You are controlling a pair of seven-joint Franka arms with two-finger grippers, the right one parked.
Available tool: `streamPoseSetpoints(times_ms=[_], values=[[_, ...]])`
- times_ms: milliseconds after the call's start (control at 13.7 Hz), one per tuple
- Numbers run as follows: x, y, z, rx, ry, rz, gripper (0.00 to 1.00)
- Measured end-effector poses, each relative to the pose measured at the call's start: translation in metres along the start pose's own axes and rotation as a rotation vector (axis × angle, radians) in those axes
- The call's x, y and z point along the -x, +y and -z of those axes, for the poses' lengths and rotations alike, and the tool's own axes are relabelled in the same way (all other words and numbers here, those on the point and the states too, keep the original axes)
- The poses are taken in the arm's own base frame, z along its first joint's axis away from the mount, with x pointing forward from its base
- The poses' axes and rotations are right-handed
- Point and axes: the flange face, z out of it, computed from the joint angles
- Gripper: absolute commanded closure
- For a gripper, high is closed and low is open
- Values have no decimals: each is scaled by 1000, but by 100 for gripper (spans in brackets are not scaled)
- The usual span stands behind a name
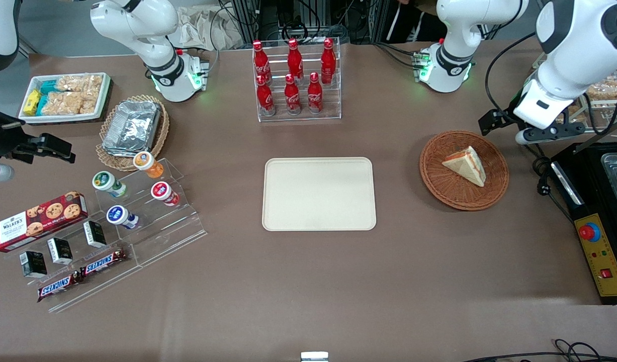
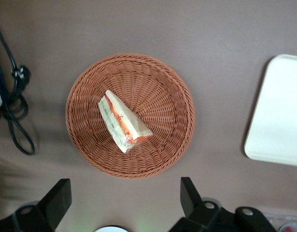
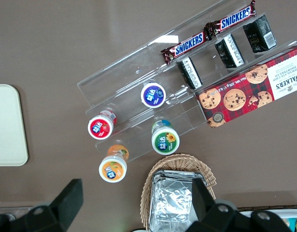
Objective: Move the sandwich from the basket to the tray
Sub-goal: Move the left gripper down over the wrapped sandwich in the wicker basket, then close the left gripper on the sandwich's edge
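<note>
Reddish-brown wicker formed the round basket point(image 1: 464, 170) at the right of the front view, and the sandwich point(image 1: 465, 165) lay inside it, a little off its centre, with the orange-red filling along one cut edge. The sandwich touched only the woven bottom. At the middle of the same frame lay the cream tray point(image 1: 319, 194), flat on the brown table point(image 1: 308, 281) and well apart from the basket. Nothing lay on the tray.

The left gripper point(image 1: 494, 123) hung at the upper right of the front view, just beside the basket rim on the side farther from the camera. It seemed to be above the table and not touching the basket, though its height was hard to judge. In the left wrist view the two dark fingers point(image 2: 56, 200) stood wide apart, with only table between them and nothing held. That view also showed the basket point(image 2: 88, 147), the sandwich point(image 2: 123, 121) and one rounded end of the tray point(image 2: 276, 108).

A clear rack with red bottles point(image 1: 294, 75) stood at the upper middle of the front view, farther from the camera than the tray.
</note>
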Motion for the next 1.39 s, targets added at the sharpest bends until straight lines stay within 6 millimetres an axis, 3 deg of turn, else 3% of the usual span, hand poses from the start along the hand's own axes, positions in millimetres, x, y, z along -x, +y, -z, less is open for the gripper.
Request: streamPoseSetpoints(times_ms=[439,878,1171,1390], values=[[0,-3,-62,18,-10,353,0],[-6,-14,-149,17,-39,619,0],[-9,-46,-174,20,-94,735,0],[-9,-48,-186,52,-120,799,0]])
